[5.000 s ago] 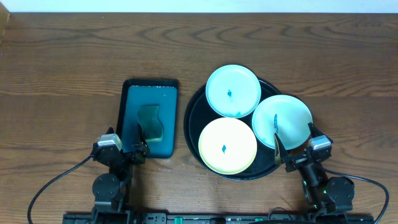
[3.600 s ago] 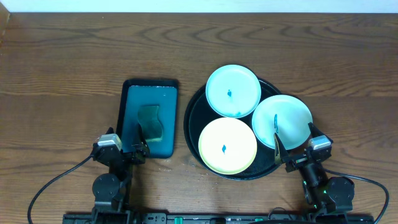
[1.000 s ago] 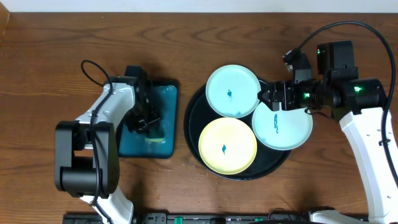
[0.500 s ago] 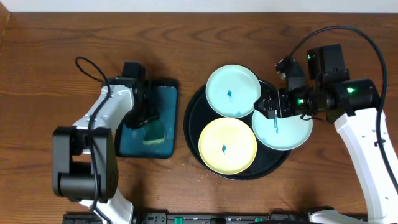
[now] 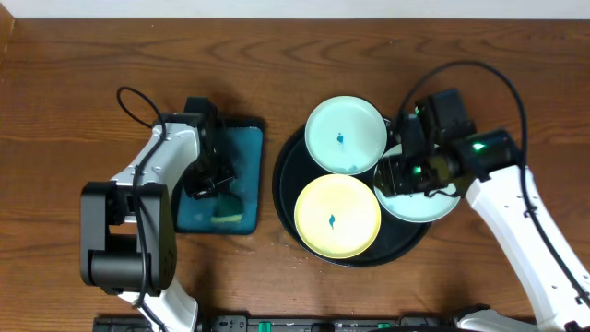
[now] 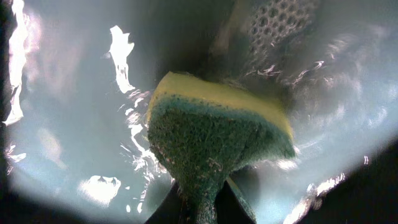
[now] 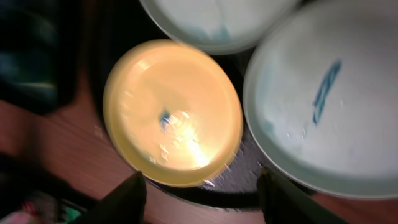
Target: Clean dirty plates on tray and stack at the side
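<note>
**Overhead and both wrist views: fetching the sponge, approaching the first plate.**

My left gripper (image 6: 200,202) is closed on the sponge (image 6: 211,137), pinching its narrow end. The yellow foam layer lies on the far side and the green scouring face is toward the camera. In the overhead view this happens over the rectangular teal tray (image 5: 241,148), whose wet floor glints around the sponge.

My right gripper (image 7: 200,180) is about half open, closing, and holds nothing. It hangs above the round black tray (image 5: 369,261), over the right mint-blue plate (image 7: 323,99), which carries a blue streak. All three plates lie on the black tray. The yellow plate (image 5: 336,217) is at the front and the rear mint-blue plate (image 5: 346,134) is behind it, each with a small blue spot at its centre. The three rims crowd together near the middle of the tray, and I cannot tell whether they touch or overlap. Nothing is stacked at the side yet.

I judge the step to be bringing the sponge over while my right gripper takes or steadies the streaked plate.

- **Left arm:** I should keep the pinch firm and lift the sponge straight up, clear of the teal tray's rim, before crossing.
- **Right arm:** I should come down on the plate's outer rim, away from the crowded edges, so that closing does not nudge its neighbours.
- **Scrubbing:** The green face should meet the streak flat.
</note>
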You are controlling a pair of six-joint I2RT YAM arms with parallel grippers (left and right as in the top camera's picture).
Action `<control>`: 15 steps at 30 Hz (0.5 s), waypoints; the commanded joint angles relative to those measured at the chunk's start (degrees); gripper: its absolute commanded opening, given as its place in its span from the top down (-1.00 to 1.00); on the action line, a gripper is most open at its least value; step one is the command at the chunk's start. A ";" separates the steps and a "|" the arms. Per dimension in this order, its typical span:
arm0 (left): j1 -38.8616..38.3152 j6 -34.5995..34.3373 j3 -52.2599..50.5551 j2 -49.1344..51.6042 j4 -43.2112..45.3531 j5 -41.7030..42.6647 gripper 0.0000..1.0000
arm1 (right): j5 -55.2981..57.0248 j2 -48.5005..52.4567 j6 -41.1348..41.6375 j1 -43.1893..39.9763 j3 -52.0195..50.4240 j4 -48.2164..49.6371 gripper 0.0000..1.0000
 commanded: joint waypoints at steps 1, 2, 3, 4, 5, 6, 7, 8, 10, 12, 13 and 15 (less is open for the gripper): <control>0.22 0.72 4.79 -4.46 -3.50 0.24 0.85 | 1.42 0.28 3.30 0.50 -6.10 1.81 -0.04; 0.22 1.07 5.46 -5.95 -4.24 1.64 0.85 | -0.50 0.37 1.46 0.50 -8.13 3.19 -0.01; 0.22 1.07 5.84 -7.37 -4.70 3.04 0.85 | -2.36 0.44 -0.35 0.52 -9.73 4.39 0.00; 0.22 1.07 5.97 -9.18 -4.87 4.76 0.85 | -3.65 0.52 -1.11 0.52 -11.32 5.57 0.03; 0.22 1.11 5.97 -11.02 -4.98 6.47 0.85 | -4.00 0.68 -1.16 0.59 -12.98 6.86 0.06; 0.22 1.29 5.97 -12.59 -5.05 7.82 0.85 | -3.82 0.85 -1.16 0.85 -14.53 8.11 0.08; 0.20 1.33 5.97 -14.32 -5.22 9.09 0.85 | -3.30 1.05 -1.14 1.11 -15.78 9.25 0.11; 0.09 1.46 5.97 -15.87 -5.44 10.08 0.85 | -2.78 1.42 -1.11 1.38 -17.05 10.47 0.13; -0.57 1.46 5.97 -18.78 -6.10 10.40 0.85 | -0.94 2.56 0.46 2.12 -19.30 13.07 0.21; -1.77 1.75 5.95 -21.11 -6.80 10.14 0.85 | 1.60 4.15 2.89 2.75 -20.90 15.69 0.27; -2.51 1.95 5.95 -21.94 -7.02 10.12 0.85 | 1.77 4.83 2.99 2.86 -21.27 16.63 0.28; -4.55 1.90 5.95 -23.08 -7.41 9.94 0.85 | 1.75 6.88 2.97 3.17 -21.51 18.40 0.31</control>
